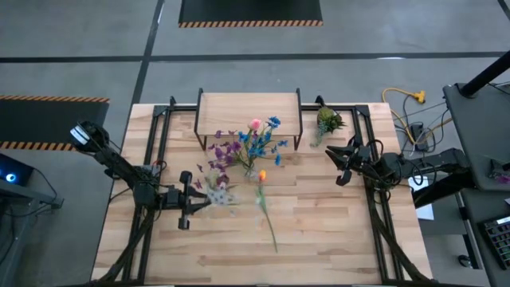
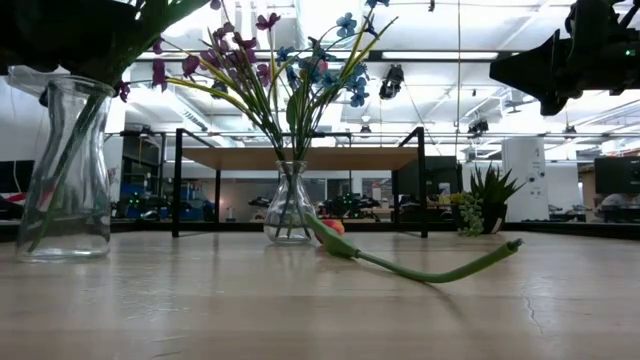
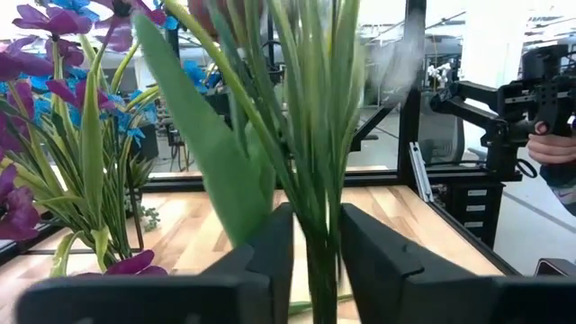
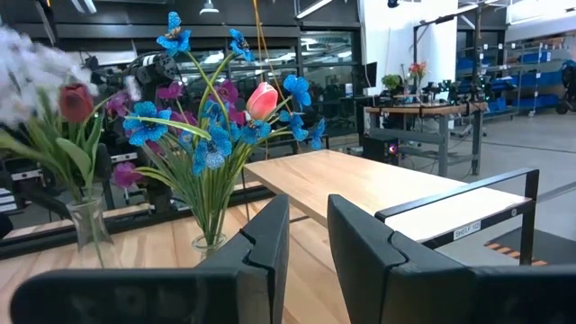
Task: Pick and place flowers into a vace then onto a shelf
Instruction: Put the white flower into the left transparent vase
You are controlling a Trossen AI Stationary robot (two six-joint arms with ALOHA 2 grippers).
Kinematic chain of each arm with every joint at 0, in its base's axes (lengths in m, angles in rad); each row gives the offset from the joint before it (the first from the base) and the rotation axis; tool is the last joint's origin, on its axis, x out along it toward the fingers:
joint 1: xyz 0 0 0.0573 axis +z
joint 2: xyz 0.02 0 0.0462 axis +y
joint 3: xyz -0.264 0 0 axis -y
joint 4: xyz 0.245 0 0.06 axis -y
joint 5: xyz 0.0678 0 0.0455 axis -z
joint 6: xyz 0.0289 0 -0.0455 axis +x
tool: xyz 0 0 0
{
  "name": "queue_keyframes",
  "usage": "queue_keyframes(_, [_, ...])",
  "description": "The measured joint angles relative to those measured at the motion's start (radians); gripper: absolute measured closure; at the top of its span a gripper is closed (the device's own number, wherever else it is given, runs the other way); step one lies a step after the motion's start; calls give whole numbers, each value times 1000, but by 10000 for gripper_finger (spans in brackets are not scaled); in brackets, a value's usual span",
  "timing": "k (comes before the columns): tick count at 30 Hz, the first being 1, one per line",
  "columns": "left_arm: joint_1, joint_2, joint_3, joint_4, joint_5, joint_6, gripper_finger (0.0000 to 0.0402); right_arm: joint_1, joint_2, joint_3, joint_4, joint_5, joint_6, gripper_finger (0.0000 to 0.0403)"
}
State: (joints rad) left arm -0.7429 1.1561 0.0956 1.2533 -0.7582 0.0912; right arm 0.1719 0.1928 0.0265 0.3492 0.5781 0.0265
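Note:
Two clear glass vases stand on the table. The middle vase (image 1: 252, 171) (image 2: 290, 205) holds purple, blue and pink flowers (image 1: 253, 142) (image 4: 216, 117). The left vase (image 2: 65, 165) (image 4: 88, 229) holds a bunch with dark red and whitish heads (image 1: 221, 195), and my left gripper (image 1: 205, 199) (image 3: 317, 229) is opening around its stems. One orange-headed flower (image 1: 265, 206) (image 2: 430, 272) lies flat on the table. The shelf (image 1: 249, 115) (image 4: 378, 189) stands behind the vases. My right gripper (image 1: 343, 165) (image 4: 308, 238) hovers nearly shut at the table's right, above the table. My left gripper has the bunch's green stems (image 3: 320, 193) between its two fingers (image 3: 270, 247), above the left vase's mouth. The fingers come level from the table's left and lie across the stems. The bunch stands upright, with its lower stems (image 2: 55, 190) inside the vase on the table.
A short leafy sprig (image 1: 327, 122) (image 2: 470, 212) stands at the shelf's right end. Black frame rails (image 1: 155, 159) run along both table sides. Bare tabletop (image 1: 319, 231) lies toward the near edge. In the left wrist view, a person's hand (image 3: 551, 144) shows beyond the table.

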Motion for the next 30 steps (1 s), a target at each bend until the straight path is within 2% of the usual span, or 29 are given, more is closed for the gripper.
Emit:
queue_keyframes(7, [-2,-19,1,1,0,0,271,0,0,0,0,0,0,330])
queue_keyframes(17, [-3,-120,1,-1,53,12,203,0,0,0,0,0,0,330])
queue_keyframes(23, [-3,-195,1,-1,123,75,192,0,0,0,0,0,0,330])
queue_keyframes(30, [-3,-272,1,-1,131,154,191,0,0,0,0,-1,0,330])
